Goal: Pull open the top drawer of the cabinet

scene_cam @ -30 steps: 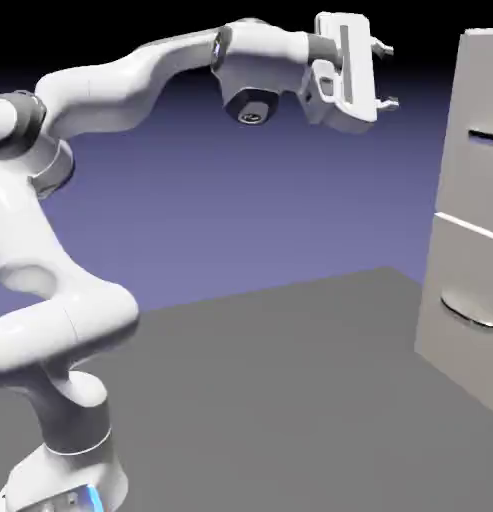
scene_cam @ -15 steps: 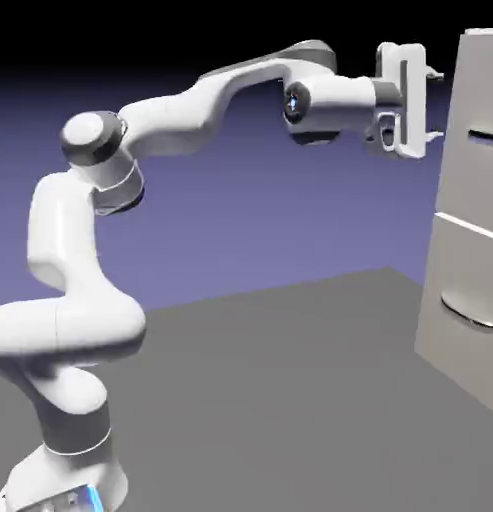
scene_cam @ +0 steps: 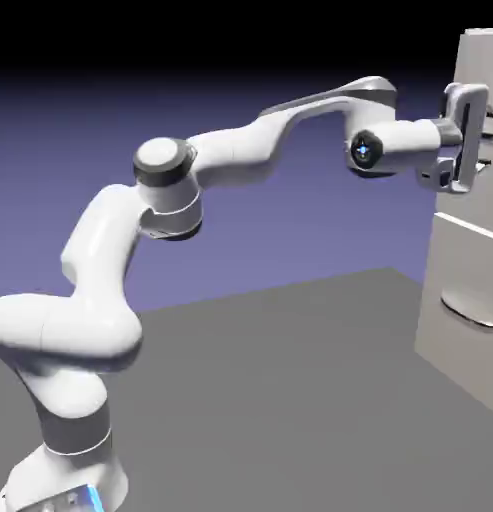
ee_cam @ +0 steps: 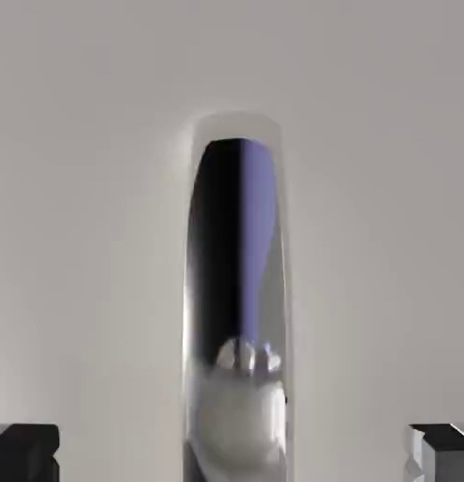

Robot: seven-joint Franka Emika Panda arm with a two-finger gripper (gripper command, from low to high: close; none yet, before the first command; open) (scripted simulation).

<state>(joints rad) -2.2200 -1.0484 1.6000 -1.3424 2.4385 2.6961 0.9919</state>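
The cabinet (scene_cam: 468, 270) stands at the exterior view's right edge. My gripper (scene_cam: 478, 132) is pressed up to the top drawer (scene_cam: 484, 70) at handle height, and the hand hides the handle in this view. In the hand view the drawer's pale panel (ee_cam: 94, 188) fills the picture. Its shiny bar handle (ee_cam: 235, 282) runs up the middle, rolled upright by the hand's turn. My gripper (ee_cam: 233, 452) straddles that bar. The two dark fingertips (ee_cam: 24, 452) sit far out at the bottom corners, with wide gaps to the bar on both sides. Nothing is gripped.
Below the top drawer a second panel carries a curved silvery handle (scene_cam: 468, 312). The grey table (scene_cam: 290, 400) stretches from the robot's base to the cabinet's foot. The arm spans from lower left to upper right.
The arm has stretched rightward and the hand has travelled from well short of the cabinet to right against the top drawer's front, dropping slightly to handle height.
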